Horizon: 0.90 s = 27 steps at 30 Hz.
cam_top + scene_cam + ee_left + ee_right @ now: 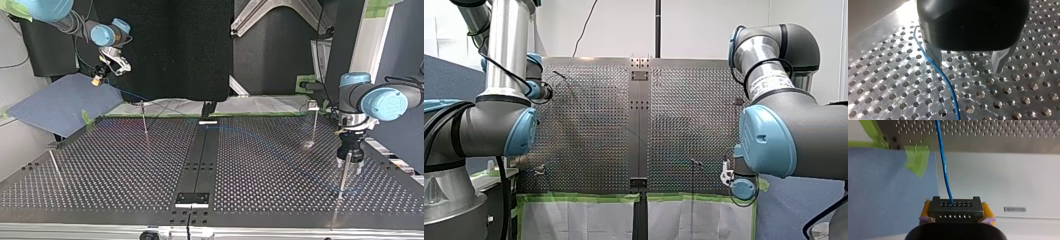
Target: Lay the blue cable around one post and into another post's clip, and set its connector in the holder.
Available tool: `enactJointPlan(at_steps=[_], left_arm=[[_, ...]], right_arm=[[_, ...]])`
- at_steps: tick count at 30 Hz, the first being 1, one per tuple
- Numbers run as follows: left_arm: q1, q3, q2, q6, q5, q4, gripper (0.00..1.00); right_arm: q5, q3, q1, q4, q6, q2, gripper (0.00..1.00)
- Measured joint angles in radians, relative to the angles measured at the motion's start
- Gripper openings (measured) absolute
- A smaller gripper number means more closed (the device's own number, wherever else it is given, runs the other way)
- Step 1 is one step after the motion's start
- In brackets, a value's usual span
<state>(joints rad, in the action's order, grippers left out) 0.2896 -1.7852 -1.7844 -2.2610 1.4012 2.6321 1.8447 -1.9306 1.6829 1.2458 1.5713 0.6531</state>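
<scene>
In the right wrist view my right gripper (955, 213) is shut, yellow pads on either side of the black connector (955, 207). The blue cable (944, 167) leaves the connector and runs to the perforated table (988, 132). The top view shows my right gripper (96, 80) held high off the table's far left corner, with the cable (127, 93) slanting down toward a thin post (144, 117). My left gripper (350, 166) stands open low behind another post (343, 177) at that view's right. In the left wrist view the cable (944, 76) passes beside one finger (934, 56) of my left gripper (966, 62), outside the gap.
A post with a clip on top (314, 120) stands at the top view's far right, and a slanted post (54, 162) near its left edge. A dark centre strip (200, 160) carries a pale bracket at each end. A blue sheet (60, 102) lies off the far left corner.
</scene>
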Motion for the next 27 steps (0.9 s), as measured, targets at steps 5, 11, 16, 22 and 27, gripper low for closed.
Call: enactJointPlan(at_steps=[5, 11, 16, 22, 27], left_arm=[[-0.002, 0.0, 0.0, 0.0, 0.0, 0.003, 0.99], [-0.006, 0.0, 0.0, 0.0, 0.0, 0.007, 0.99], [-0.011, 0.0, 0.001, 0.0, 0.0, 0.013, 0.99], [-0.017, 0.0, 0.001, 0.0, 0.0, 0.017, 0.99], [-0.02, 0.0, 0.001, 0.0, 0.001, 0.018, 0.99]], right_arm=[[-0.039, 0.0, 0.016, -0.001, 0.001, 0.0, 0.0], [-0.085, 0.002, 0.028, -0.004, 0.001, 0.0, 0.0], [-0.125, 0.003, 0.03, -0.004, 0.001, 0.0, 0.0], [-0.176, 0.003, 0.027, -0.006, -0.001, 0.0, 0.0], [-0.222, 0.003, 0.024, -0.01, -0.005, 0.0, 0.0]])
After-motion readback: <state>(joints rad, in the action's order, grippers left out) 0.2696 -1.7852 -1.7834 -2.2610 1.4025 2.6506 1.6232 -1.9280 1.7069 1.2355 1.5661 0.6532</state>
